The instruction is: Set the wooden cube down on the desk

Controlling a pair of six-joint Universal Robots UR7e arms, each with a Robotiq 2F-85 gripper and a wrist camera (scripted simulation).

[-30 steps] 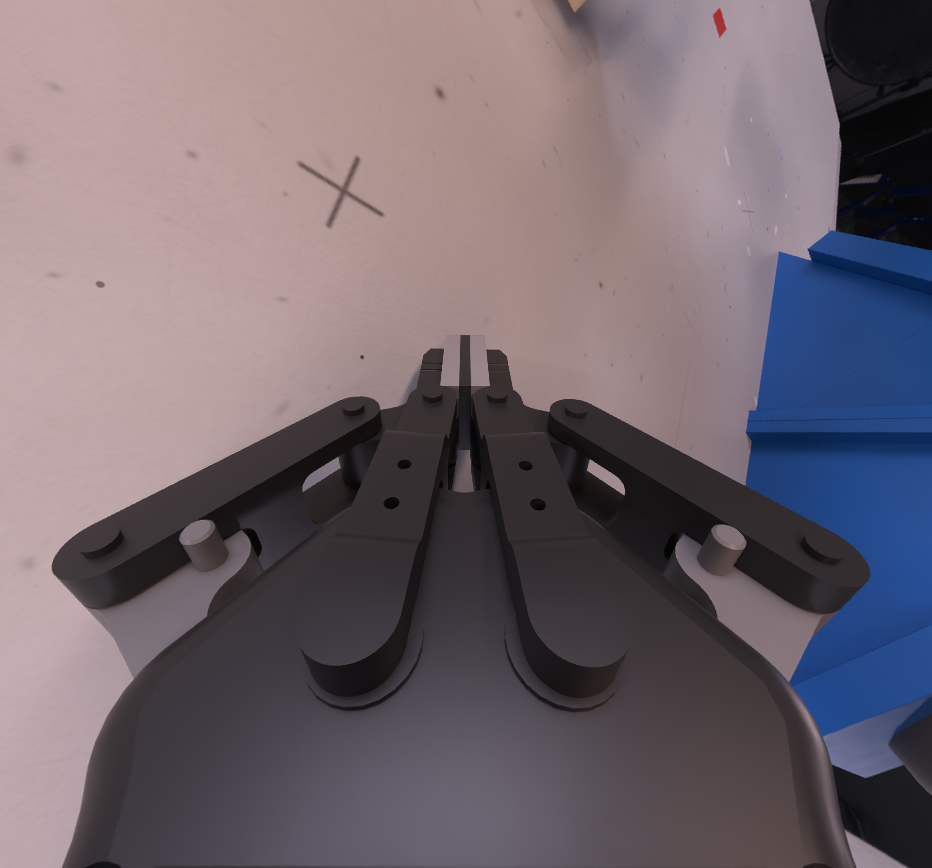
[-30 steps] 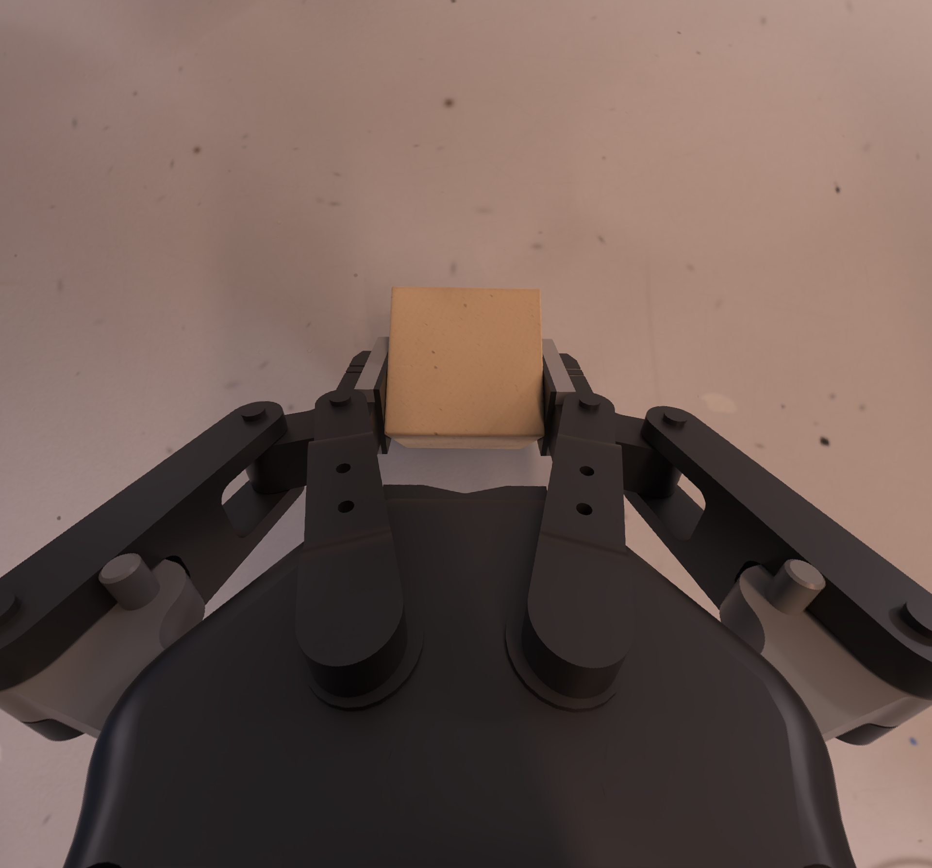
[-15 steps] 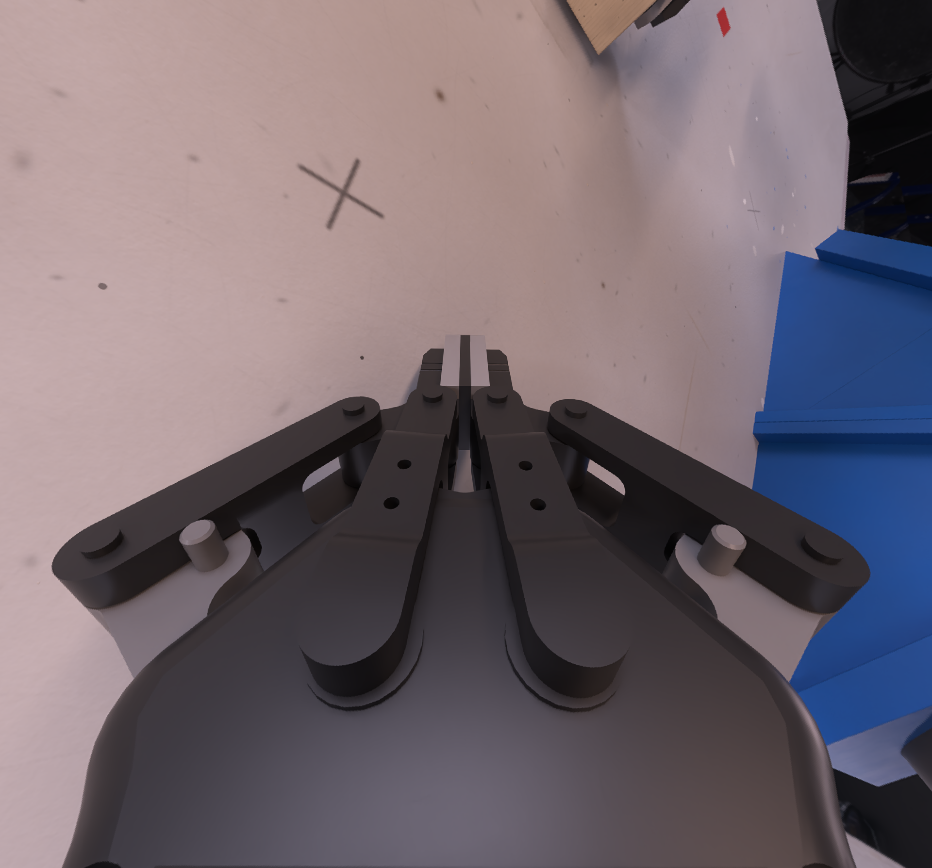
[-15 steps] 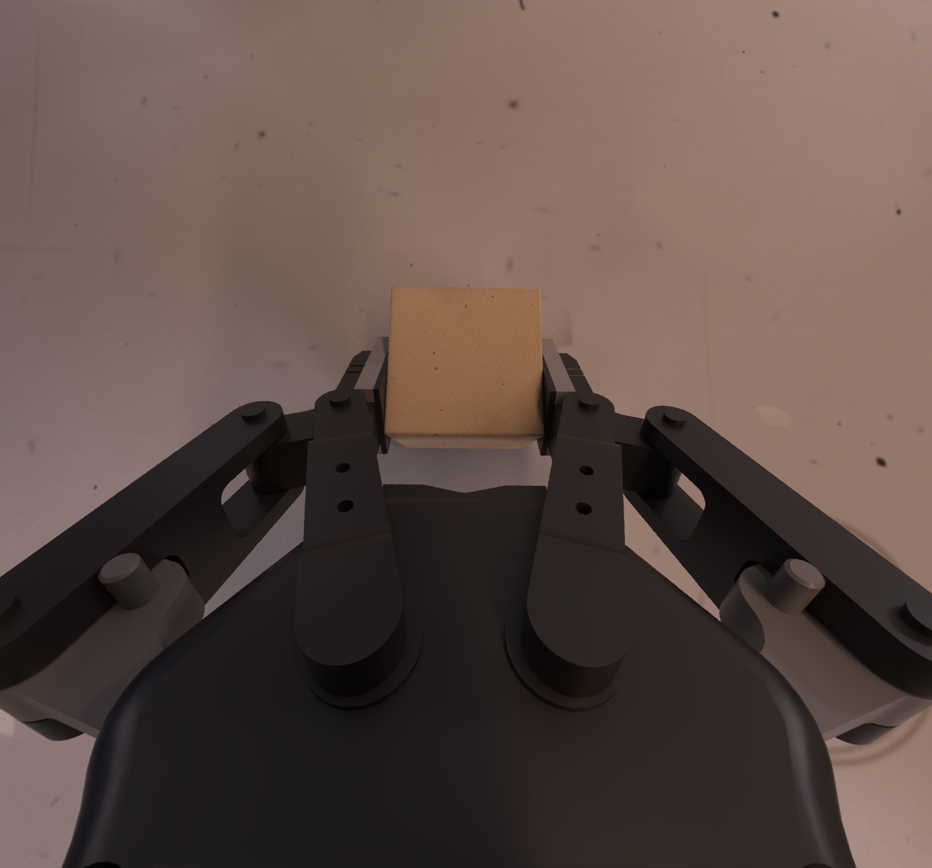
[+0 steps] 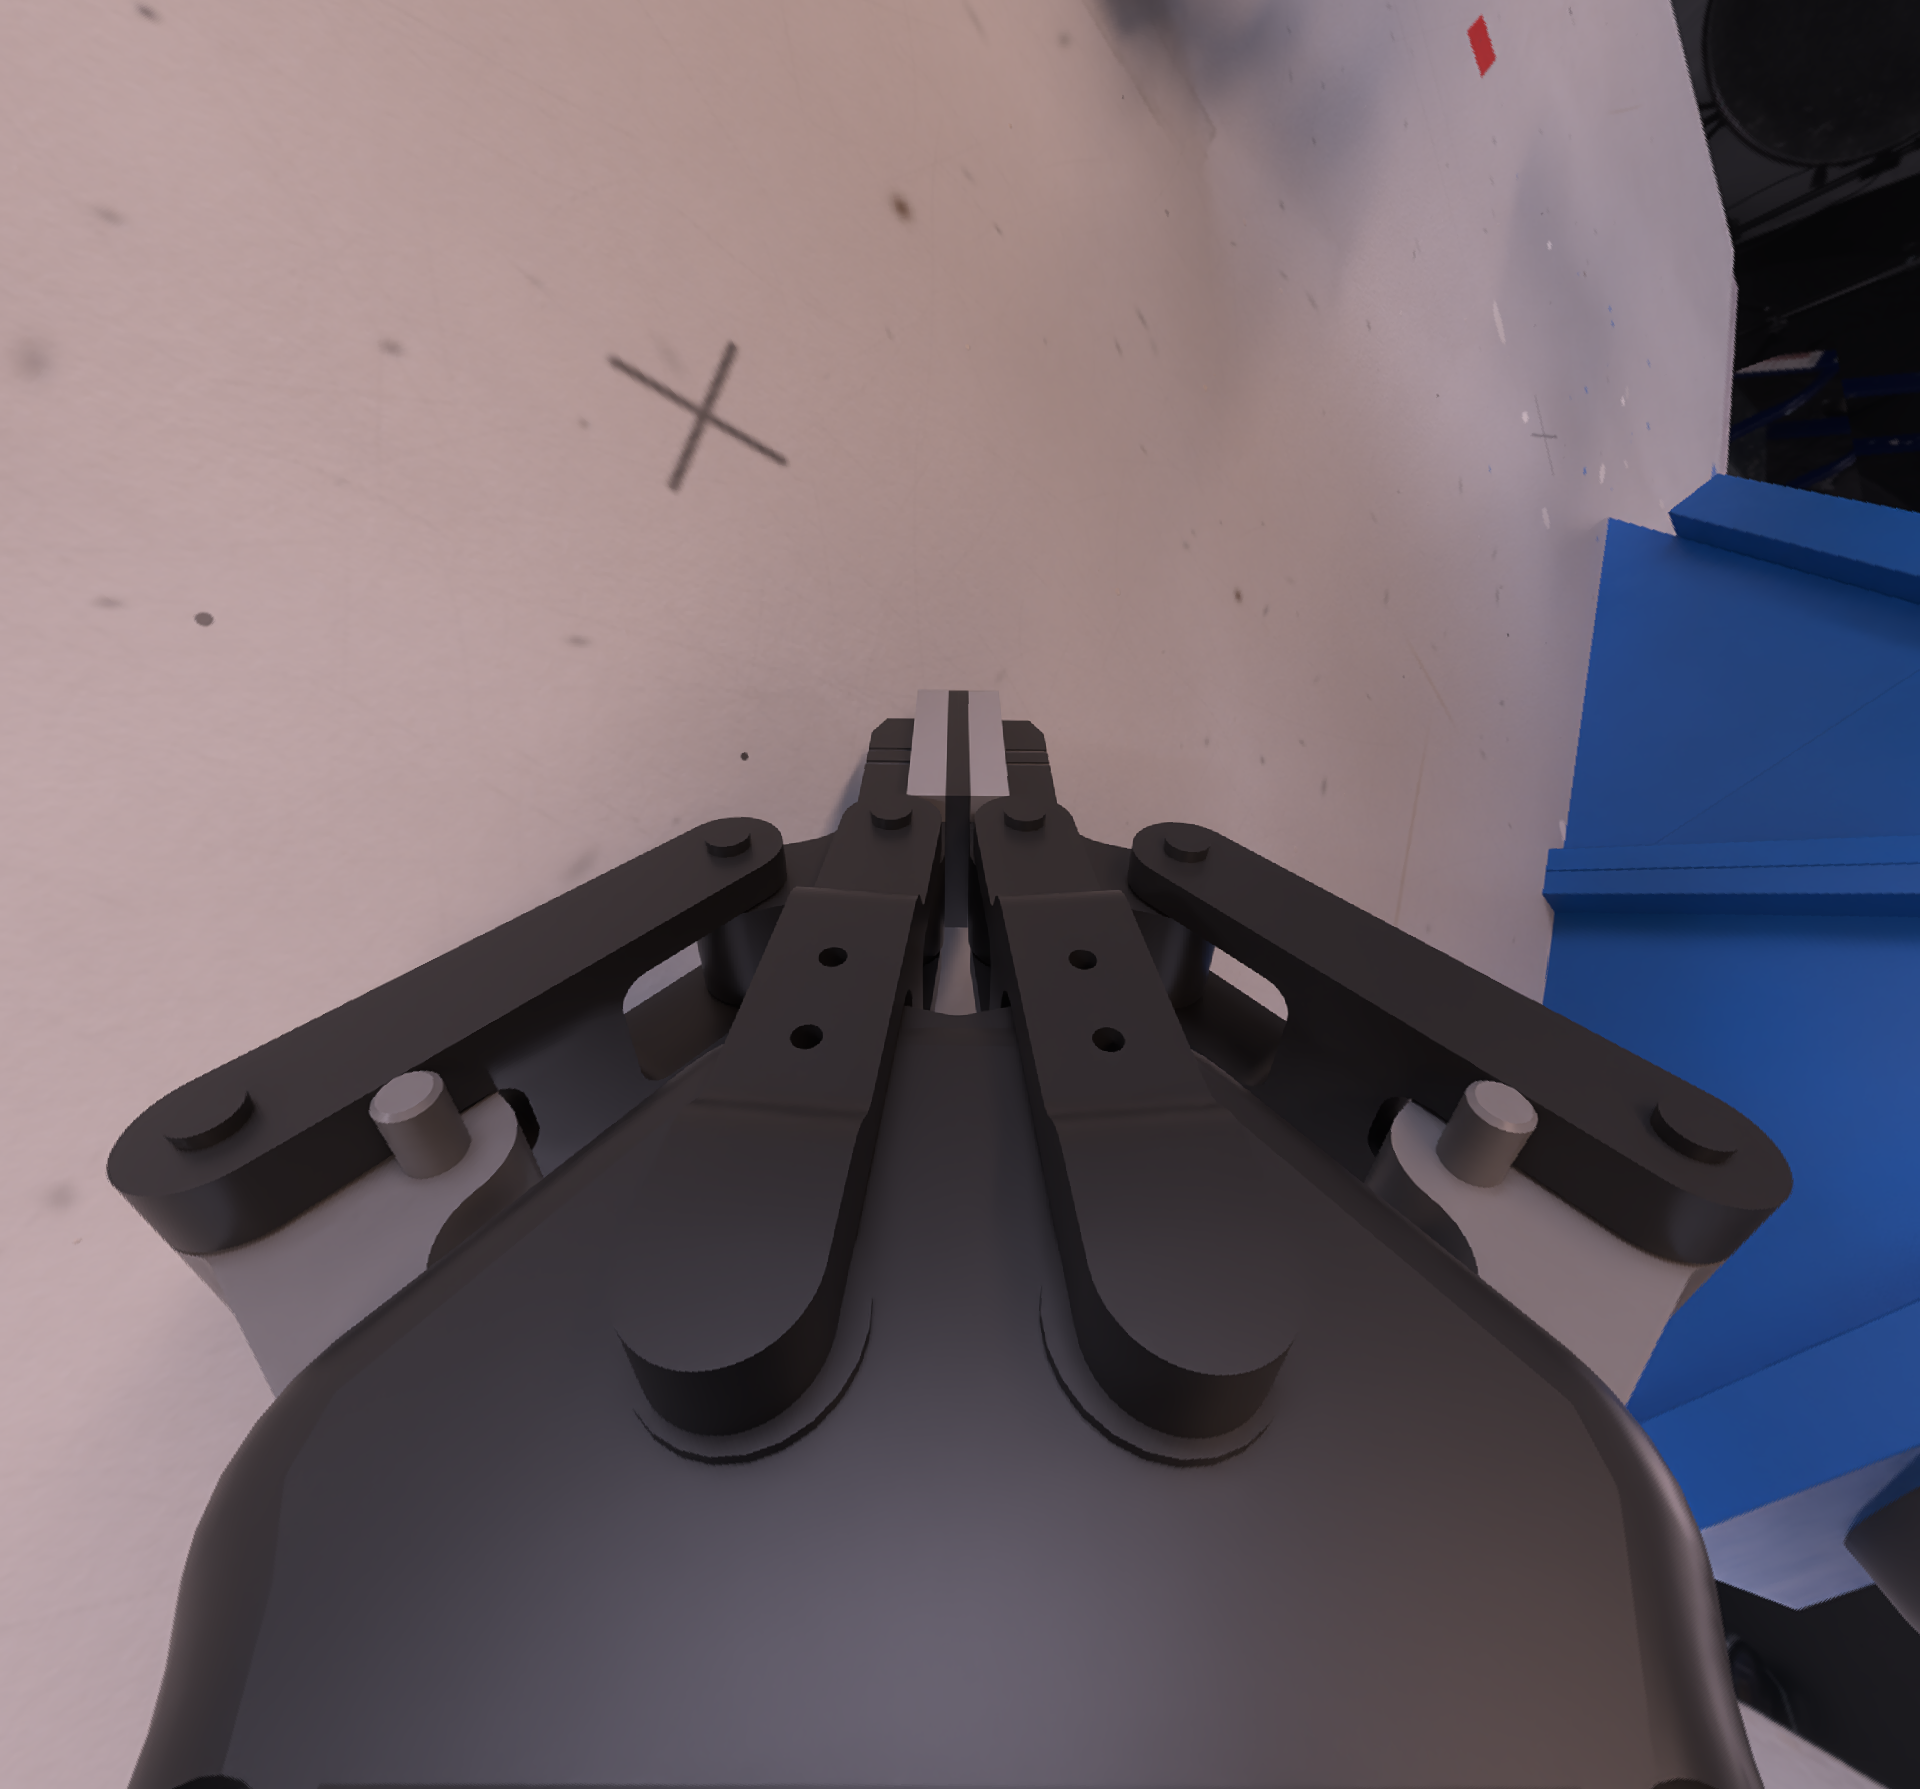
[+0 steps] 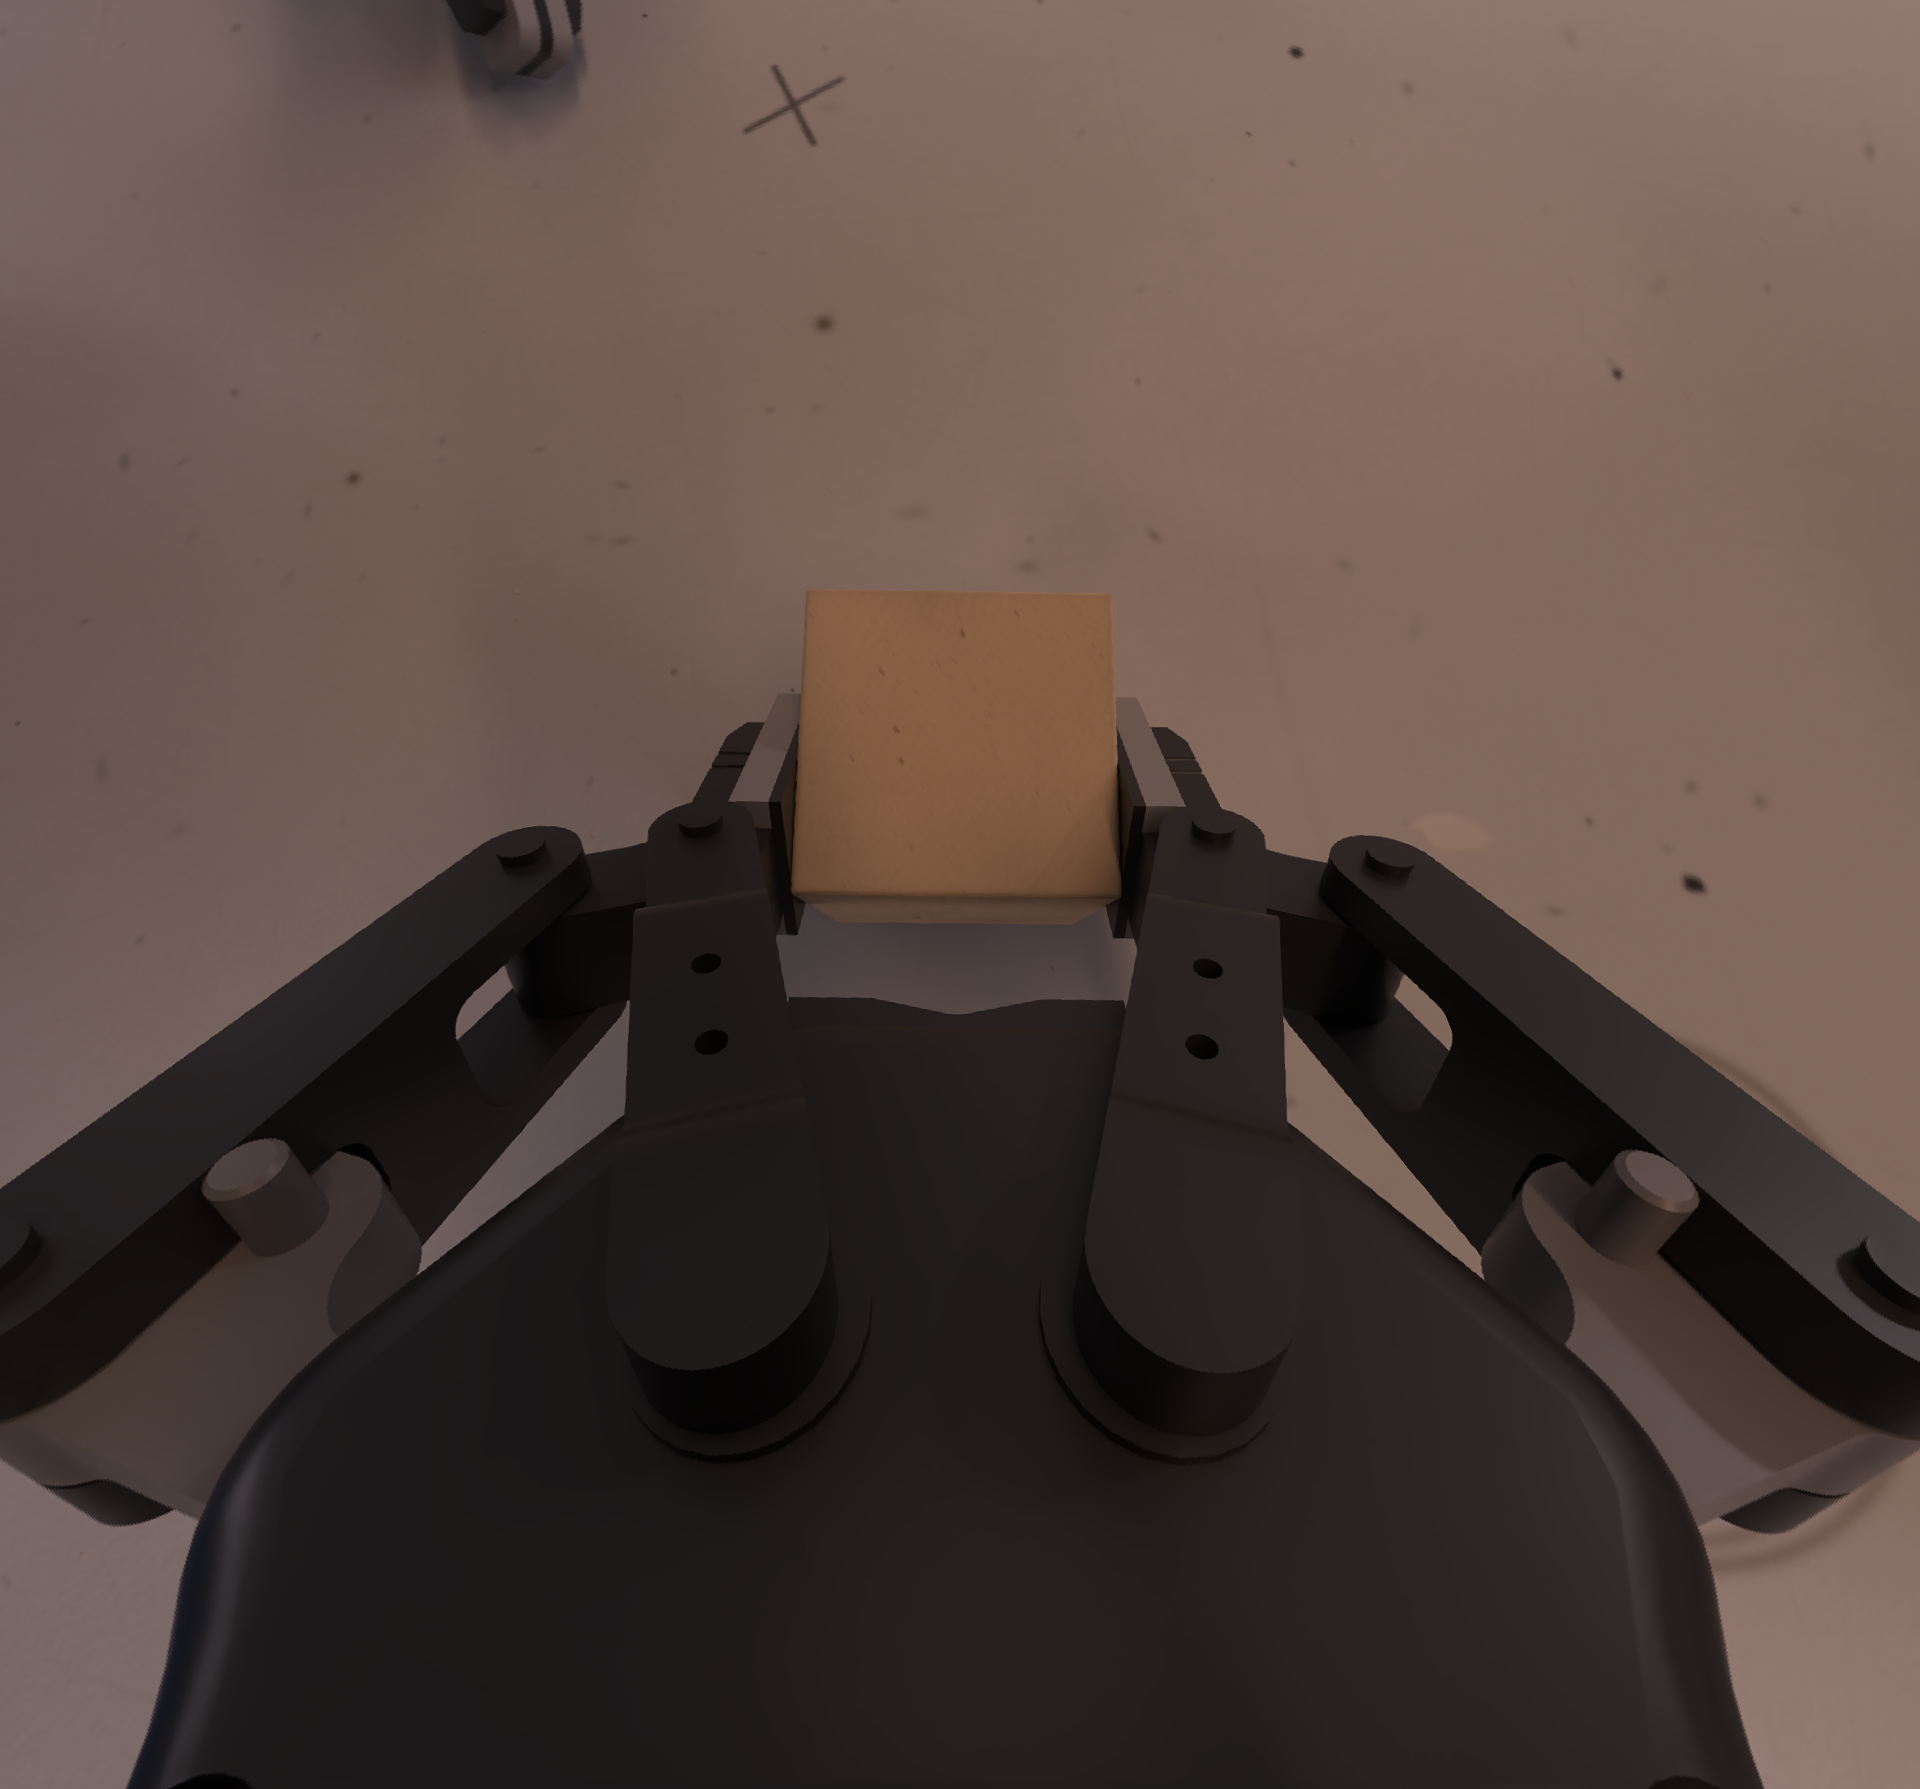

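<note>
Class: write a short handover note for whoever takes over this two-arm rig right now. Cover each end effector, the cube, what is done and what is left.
Right end effector: shut on the wooden cube, one finger on each side face.
Left end effector: shut, empty, near the cross mark on the desk.
Done: the cube is grasped and held over the desk.
Left: lower the cube onto the desk, open, withdraw.
</note>
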